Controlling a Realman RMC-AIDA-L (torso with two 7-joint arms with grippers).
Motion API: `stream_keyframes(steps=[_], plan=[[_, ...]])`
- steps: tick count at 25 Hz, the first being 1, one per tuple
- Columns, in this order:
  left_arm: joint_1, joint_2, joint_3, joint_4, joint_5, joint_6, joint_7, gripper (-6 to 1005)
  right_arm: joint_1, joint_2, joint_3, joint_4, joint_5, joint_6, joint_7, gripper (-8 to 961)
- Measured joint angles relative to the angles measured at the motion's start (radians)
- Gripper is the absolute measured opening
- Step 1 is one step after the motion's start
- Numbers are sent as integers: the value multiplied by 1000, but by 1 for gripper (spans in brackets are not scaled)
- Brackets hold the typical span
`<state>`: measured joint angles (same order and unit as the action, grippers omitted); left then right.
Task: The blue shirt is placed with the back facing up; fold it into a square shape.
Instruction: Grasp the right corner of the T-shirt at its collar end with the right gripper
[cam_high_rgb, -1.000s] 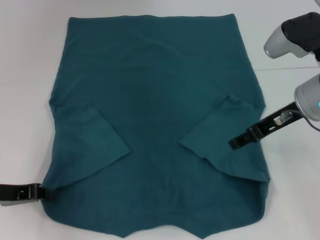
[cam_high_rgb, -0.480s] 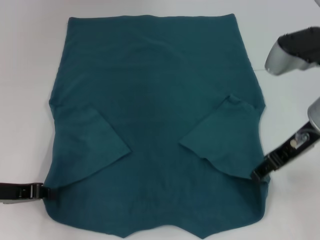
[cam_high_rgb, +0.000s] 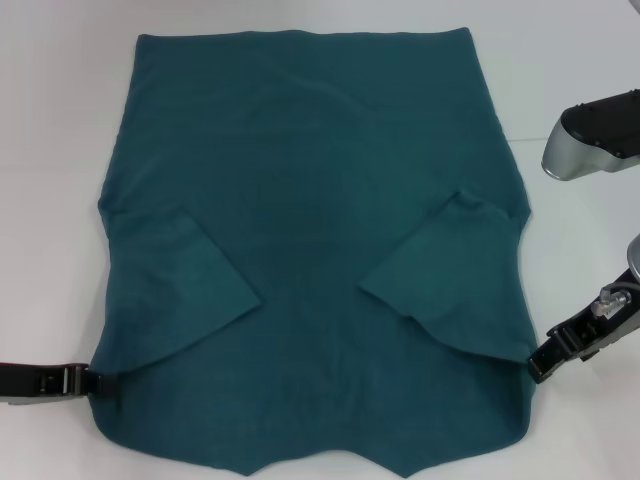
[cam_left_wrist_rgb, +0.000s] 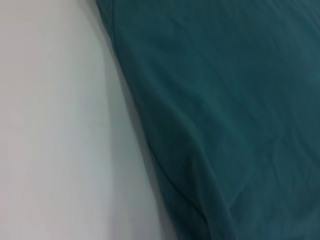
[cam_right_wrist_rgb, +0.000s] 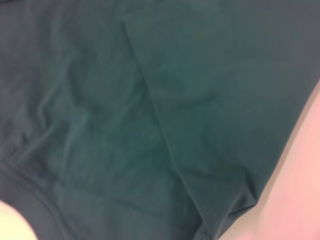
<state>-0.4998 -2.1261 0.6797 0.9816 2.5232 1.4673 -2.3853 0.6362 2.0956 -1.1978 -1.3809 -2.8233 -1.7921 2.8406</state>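
The blue shirt (cam_high_rgb: 310, 240) lies flat on the white table, plain side up, with both short sleeves folded inward onto the body. In the head view my left gripper (cam_high_rgb: 92, 381) sits low at the shirt's near left edge, touching the fabric. My right gripper (cam_high_rgb: 535, 366) is at the near right edge, just below the folded right sleeve (cam_high_rgb: 455, 275). The left wrist view shows the shirt's edge (cam_left_wrist_rgb: 165, 150) against the table. Folded cloth layers (cam_right_wrist_rgb: 165, 125) fill the right wrist view.
The white table (cam_high_rgb: 60, 200) surrounds the shirt on all sides. My right arm's grey upper link (cam_high_rgb: 590, 135) hangs over the table to the right of the shirt.
My right gripper has moved off the folded right sleeve, outward and toward the near right edge of the shirt. The left gripper and the shirt have stayed put.
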Motion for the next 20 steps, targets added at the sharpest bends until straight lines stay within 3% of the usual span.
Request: stream_keyframes(steps=[20], plan=[[-4,-3,25,-2,3,1,1,44,-6,4,-5,120,20,117,39,684]])
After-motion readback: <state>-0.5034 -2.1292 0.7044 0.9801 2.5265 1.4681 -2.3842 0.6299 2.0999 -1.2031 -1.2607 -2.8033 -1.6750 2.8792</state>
